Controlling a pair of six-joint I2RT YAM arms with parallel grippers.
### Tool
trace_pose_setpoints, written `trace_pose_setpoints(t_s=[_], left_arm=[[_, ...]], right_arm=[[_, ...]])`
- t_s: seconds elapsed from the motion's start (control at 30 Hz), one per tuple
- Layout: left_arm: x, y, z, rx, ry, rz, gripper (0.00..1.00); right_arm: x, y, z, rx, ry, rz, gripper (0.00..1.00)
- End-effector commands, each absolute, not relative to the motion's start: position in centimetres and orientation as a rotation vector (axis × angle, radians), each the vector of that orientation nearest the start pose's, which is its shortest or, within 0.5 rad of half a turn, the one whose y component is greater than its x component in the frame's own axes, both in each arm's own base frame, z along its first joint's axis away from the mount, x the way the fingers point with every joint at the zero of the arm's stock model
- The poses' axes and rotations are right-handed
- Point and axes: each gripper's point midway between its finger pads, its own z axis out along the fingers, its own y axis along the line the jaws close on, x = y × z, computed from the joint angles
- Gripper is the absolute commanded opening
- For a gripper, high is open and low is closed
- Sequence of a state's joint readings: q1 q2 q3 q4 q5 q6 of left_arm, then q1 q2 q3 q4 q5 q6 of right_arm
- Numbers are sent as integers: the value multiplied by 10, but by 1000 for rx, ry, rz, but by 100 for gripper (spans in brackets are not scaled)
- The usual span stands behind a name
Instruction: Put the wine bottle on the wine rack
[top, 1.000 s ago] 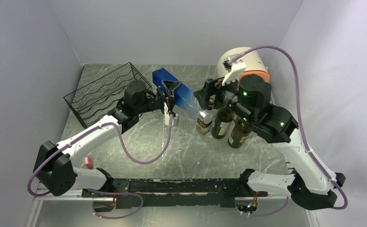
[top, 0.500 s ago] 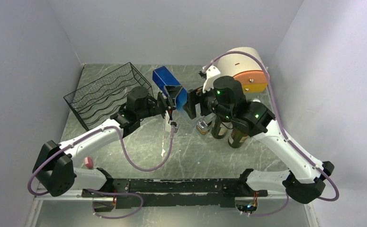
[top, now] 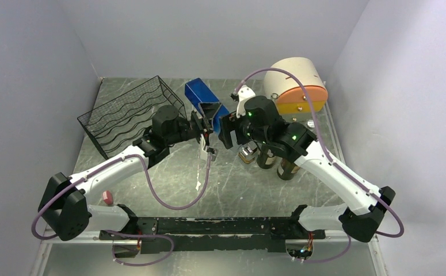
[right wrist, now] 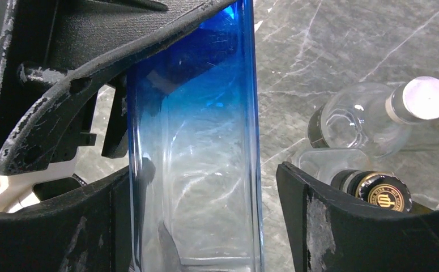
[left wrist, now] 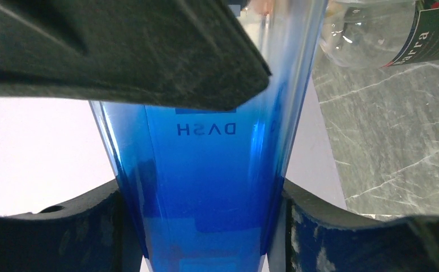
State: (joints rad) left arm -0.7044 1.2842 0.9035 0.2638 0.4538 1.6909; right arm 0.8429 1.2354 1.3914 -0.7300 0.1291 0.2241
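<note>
- Three upright bottles (top: 267,155) crowd the marble table (top: 237,190) just right of the grippers, in front of one cream-and-orange drum box (top: 297,86). One small pink object (top: 107,198) lies near the left arm's base.
- "DASH" shows upside down on the blue glass. A clear bottle's label (left wrist: 429,34) ends in "arra".
- The one wine bottle (top: 200,96), square and blue fading to clear, hangs tilted just right of the black wire wine rack (top: 129,112), not in it.
- The left gripper (top: 206,118) clamps its blue part. The right gripper (right wrist: 203,226) stands wide around the clear end, with one finger off the glass.
</note>
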Motion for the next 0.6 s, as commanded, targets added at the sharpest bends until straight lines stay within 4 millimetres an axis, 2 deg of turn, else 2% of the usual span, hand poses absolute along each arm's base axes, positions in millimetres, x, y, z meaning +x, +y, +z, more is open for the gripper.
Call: trace_pose_setpoints(t_s=[0.0,0.13,0.2,0.3,0.37,0.43,0.5,0.57], left_arm=[[298,-312,401,1435,140,487,7],[300,-312,404,1433,163,473,7],[300,-311,406,1423,183,461,7],[303,-310,408,1421,220,448,8],[304,-308,407,1417,243,436,12],[305,-307,405,1416,275,414,21],[306,-305,402,1404,312,392,35],[308,-300,404,1355,345,383,53]], right_arm=[[250,261,285,-567,2082,495,82],[255,259,285,-520,2076,479,70],[259,258,286,-504,2076,459,61],[263,256,288,-484,2072,435,43],[265,253,291,-469,2063,421,27],[267,252,296,-457,2044,421,12],[269,251,303,-436,2020,421,0],[271,249,311,-418,1995,424,0]])
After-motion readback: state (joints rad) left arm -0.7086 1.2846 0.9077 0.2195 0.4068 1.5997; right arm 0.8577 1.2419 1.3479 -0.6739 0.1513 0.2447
